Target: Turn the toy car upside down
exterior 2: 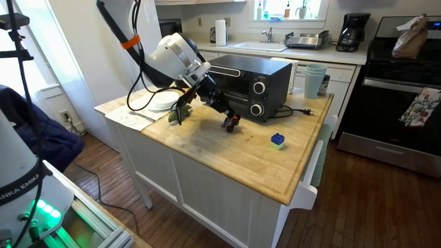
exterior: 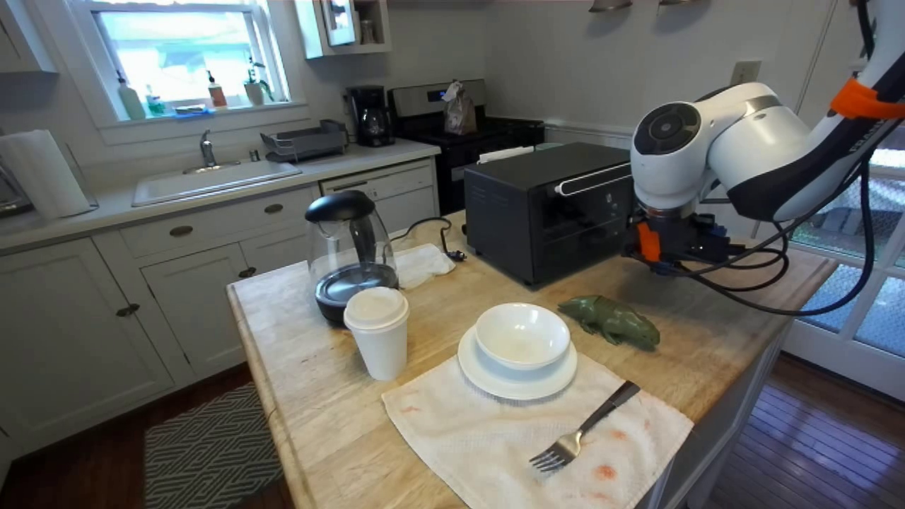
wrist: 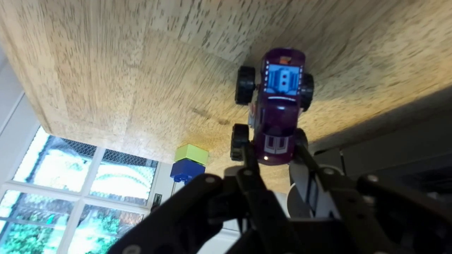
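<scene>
1. Between the black fingers (wrist: 251,180) sits the purple toy monster truck (wrist: 279,113), gripped by what looks like its bonnet end. The fingers appear clamped on the body, one along each flank, inside the wheels.
2. Roof and blue bed show in the wrist view; in an exterior view the truck (exterior 2: 229,123) tilts steeply, its free end low. It is not yet upside down. The step in hand, I judge, is letting go of the truck, with the inversion unfinished.
3. Just beneath lies the wooden surface (exterior 2: 248,162); whether the lowest wheel touches it, I cannot tell. The next move probably calls for simply opening the fingers where they are. With only one end held, the truck might pivot or slip if the free end catches.
4. Near the truck stands the black toaster oven (exterior 2: 249,84), so the hand should keep clear of its door.
5. Farther off, the two-brick stack (exterior 2: 277,140), blue on pale green, stands well apart and seems unlikely to interfere.
</scene>
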Robot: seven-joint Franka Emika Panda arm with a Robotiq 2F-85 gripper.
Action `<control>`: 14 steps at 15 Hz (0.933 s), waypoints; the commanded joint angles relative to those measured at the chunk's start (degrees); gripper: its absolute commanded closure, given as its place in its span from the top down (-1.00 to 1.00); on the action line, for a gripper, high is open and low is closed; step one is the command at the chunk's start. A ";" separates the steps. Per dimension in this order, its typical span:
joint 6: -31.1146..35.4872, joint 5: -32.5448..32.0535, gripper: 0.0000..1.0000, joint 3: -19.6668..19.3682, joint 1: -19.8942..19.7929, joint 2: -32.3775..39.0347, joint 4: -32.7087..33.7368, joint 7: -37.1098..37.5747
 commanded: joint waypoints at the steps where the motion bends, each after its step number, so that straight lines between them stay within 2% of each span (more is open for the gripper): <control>1: -2.34 -5.47 -0.85 2.58 -2.05 0.37 -0.52 3.40; 4: -4.00 -7.85 -0.85 3.94 -3.00 0.56 -0.67 4.35; 7: -5.44 -7.34 -0.85 5.25 -3.96 0.67 -0.86 4.36; 8: -5.91 -7.19 -0.68 5.57 -4.21 0.72 -0.87 4.41; 9: -6.36 -7.30 -0.42 5.81 -4.37 0.78 -0.89 4.52; 10: -6.74 -7.08 0.09 6.10 -4.57 0.78 -0.96 4.29; 11: -6.92 -6.94 0.11 6.33 -4.76 0.77 -1.02 4.18; 14: -6.91 -6.36 0.53 6.88 -5.37 1.02 -1.58 3.81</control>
